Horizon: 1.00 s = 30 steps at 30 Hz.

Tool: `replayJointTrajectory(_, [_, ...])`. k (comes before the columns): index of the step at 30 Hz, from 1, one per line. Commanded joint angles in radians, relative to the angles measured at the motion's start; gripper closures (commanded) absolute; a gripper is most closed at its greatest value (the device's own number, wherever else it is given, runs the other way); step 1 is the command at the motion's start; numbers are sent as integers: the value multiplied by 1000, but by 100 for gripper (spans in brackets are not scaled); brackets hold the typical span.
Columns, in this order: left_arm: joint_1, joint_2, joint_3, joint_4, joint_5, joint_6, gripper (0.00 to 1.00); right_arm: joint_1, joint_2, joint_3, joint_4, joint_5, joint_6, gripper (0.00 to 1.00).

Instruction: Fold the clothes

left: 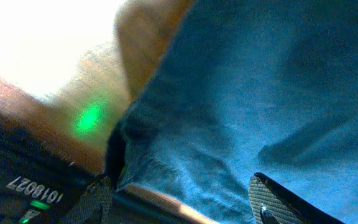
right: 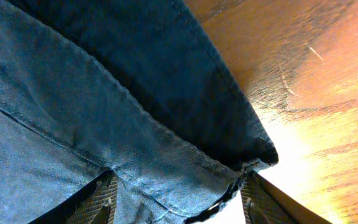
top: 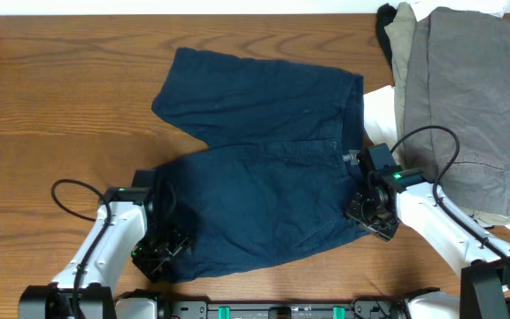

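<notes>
The dark navy shorts (top: 255, 168) of the clothes lie spread on the wooden table (top: 60, 106), their two legs pointing left. My left gripper (top: 162, 252) sits at the near leg's hem corner. In the left wrist view the gripper (left: 179, 208) stands open, with the shorts' hem (left: 185, 174) lying between the wide-set fingers. My right gripper (top: 370, 217) is at the near waistband corner. Seen from the right wrist, that gripper (right: 176, 202) is open, its fingers (right: 98, 202) straddling the corner of the shorts (right: 73, 93).
A stack of grey and khaki garments (top: 463, 97) fills the back right of the table, with a white one (top: 379, 111) poking out beneath and a black one (top: 386, 22) behind. Bare wood lies to the left of the shorts.
</notes>
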Motion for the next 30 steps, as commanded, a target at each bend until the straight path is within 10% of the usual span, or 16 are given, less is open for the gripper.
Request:
replayJointTrajectory(1, [-32,-2,-13,31,5,-6,28,9,-5,-6,3,18,10,39])
replayJointTrajectory(14, [-95,-2,-89,70,-40,74,33,9,-5,-6,14,13,-10,43])
replayJointTrajectory(18, [-95,-2,-117,103,-16,69,59,9,-5,-6,13,8,-18,65])
replayJointTrajectory(24, [-95,-2,-118,112,-10,70,94,9,-5,-6,13,-8,-25,69])
replayJointTrajectory(30, [-95,-2,-76,114,-5,93,94,9,-5,-6,12,-8,-25,72])
